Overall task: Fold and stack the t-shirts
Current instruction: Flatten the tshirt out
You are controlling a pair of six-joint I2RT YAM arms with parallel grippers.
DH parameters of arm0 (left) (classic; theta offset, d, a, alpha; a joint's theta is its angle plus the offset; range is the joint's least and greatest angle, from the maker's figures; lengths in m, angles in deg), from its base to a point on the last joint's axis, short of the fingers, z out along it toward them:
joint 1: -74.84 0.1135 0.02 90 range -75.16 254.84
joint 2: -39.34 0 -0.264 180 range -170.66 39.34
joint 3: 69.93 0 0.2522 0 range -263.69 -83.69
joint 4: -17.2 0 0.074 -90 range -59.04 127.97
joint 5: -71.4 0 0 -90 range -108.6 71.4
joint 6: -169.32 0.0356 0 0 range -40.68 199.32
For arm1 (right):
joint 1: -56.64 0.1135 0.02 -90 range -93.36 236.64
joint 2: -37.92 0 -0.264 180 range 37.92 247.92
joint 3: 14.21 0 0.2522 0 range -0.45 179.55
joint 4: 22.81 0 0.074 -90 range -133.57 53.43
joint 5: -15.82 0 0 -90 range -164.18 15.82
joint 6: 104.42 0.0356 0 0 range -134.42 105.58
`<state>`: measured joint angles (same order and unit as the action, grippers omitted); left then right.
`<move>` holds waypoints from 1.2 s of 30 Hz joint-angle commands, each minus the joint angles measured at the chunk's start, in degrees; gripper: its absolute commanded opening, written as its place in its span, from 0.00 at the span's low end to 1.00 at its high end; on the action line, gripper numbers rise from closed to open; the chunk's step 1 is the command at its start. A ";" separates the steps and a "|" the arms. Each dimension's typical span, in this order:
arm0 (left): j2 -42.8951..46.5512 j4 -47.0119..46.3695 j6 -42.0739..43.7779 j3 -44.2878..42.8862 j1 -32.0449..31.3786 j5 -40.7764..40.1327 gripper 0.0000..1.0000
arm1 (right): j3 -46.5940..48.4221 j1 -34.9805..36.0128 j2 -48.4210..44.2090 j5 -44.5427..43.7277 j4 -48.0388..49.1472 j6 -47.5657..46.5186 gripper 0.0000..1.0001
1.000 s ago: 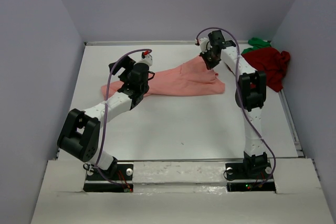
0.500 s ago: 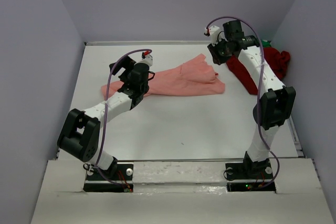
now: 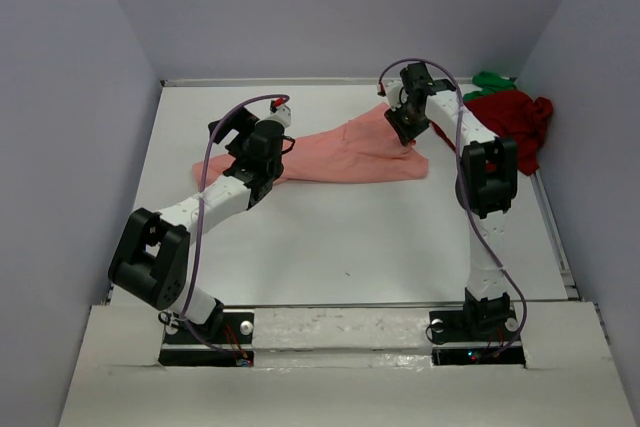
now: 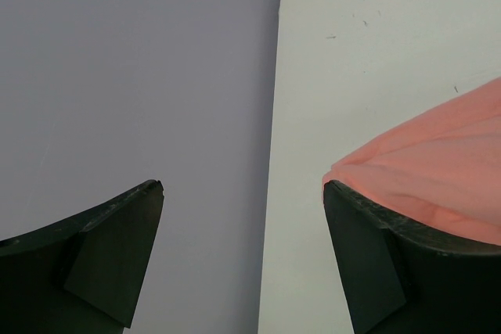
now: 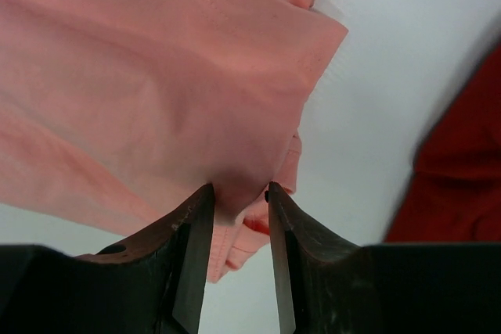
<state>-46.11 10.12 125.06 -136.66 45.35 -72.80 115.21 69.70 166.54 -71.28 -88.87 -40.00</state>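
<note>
The salmon-pink t-shirt (image 3: 340, 152) lies stretched across the middle of the table. My right gripper (image 3: 403, 125) is at its right end, and in the right wrist view (image 5: 239, 191) the fingers are partly open around a fold of the pink cloth (image 5: 156, 76). My left gripper (image 3: 232, 139) is open and empty at the shirt's left end; the pink edge (image 4: 438, 177) lies just beside its right finger (image 4: 376, 271). The dark red t-shirt (image 3: 515, 122) is crumpled at the far right. The bright green t-shirt (image 3: 492, 80) shows as a small crumple behind it.
Grey walls close the table (image 3: 350, 237) on the left, back and right. The dark red shirt (image 5: 462, 170) lies close to the right of my right gripper. The left wall (image 4: 117, 76) stands close ahead of my left gripper.
Half a second ago my right gripper was raised over toward the dark red shirt; now it is back down on the pink shirt's right end. The left arm has not moved.
</note>
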 commanded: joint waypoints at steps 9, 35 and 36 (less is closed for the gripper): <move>1.78 -0.96 -1.09 -1.26 0.23 -0.56 0.97 | 0.54 -0.49 -2.23 -2.02 1.23 1.24 0.10; 4.77 14.31 -12.49 -1.16 5.58 9.62 0.95 | -2.61 -4.35 -8.29 -23.55 10.54 -1.57 0.00; 4.59 15.47 -13.38 -1.78 6.20 10.42 0.95 | -3.24 -4.36 -8.47 -23.72 10.98 -1.66 0.00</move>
<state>-43.92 19.79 117.17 -136.05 49.13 -66.02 114.18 66.23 161.99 -90.08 -81.94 -40.13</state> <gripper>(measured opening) 0.952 0.009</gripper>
